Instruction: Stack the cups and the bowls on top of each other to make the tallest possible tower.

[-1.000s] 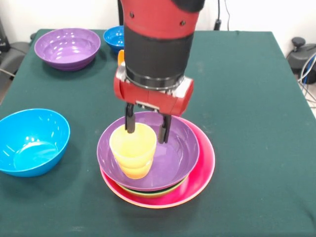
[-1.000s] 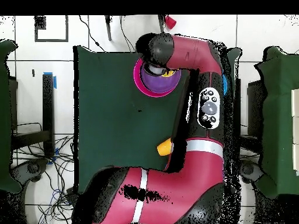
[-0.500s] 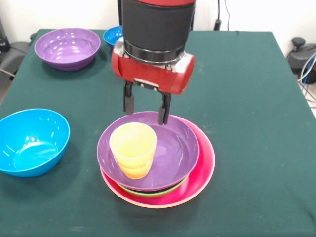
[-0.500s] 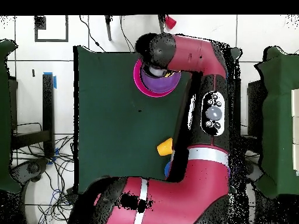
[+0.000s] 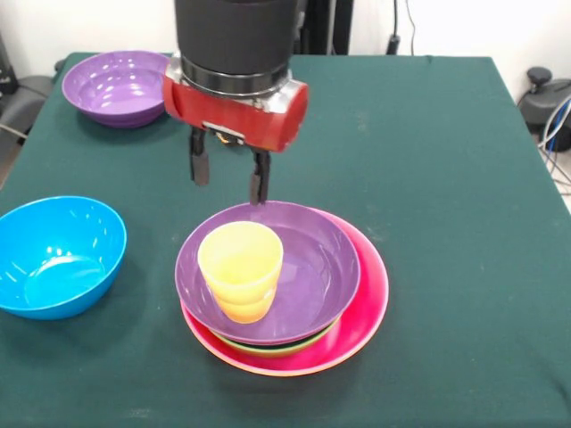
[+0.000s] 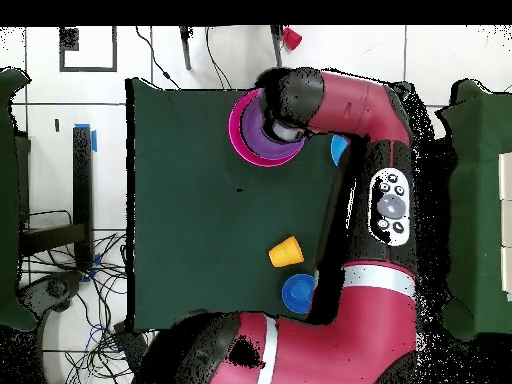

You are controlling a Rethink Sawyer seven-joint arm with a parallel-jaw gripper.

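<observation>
1. In the front view the gripper (image 5: pixel 227 173) hangs in the upper left-centre of the frame, above and behind the far-left rim of the tower (image 5: pixel 284 290). Its two dark fingers (image 5: pixel 198 162) are spread apart with nothing between them and touch nothing.
2. The tower sits at the lower centre of the front view: a large pink bowl (image 5: pixel 368 299) is outermost, a thin green rim (image 5: pixel 268 348) shows inside it, and a purple bowl (image 5: pixel 312 267) lies on top.
3. A yellow cup (image 5: pixel 241 270) stands upright inside that purple bowl, towards its left side, mouth up.
4. A light blue bowl (image 5: pixel 55 254) rests on the green table (image 5: pixel 446 178) at the left edge of the front view, well apart from the tower.
5. A second purple bowl (image 5: pixel 120 85) sits at the upper left of the front view, near the table's far corner; the arm's red and black wrist (image 5: pixel 234 71) just beside it hides whatever lies behind.
6. In the overhead view the tower (image 6: pixel 250 140) is at the upper centre of the frame, partly under the arm.
7. An orange cup (image 6: pixel 286 252) lies alone on the table at centre, right of the middle.
8. A small dark blue bowl (image 6: pixel 298 292) lies just below that cup, close against the arm's edge.
9. A sliver of light blue (image 6: pixel 339 150) shows right of the tower, mostly covered by the arm.
</observation>
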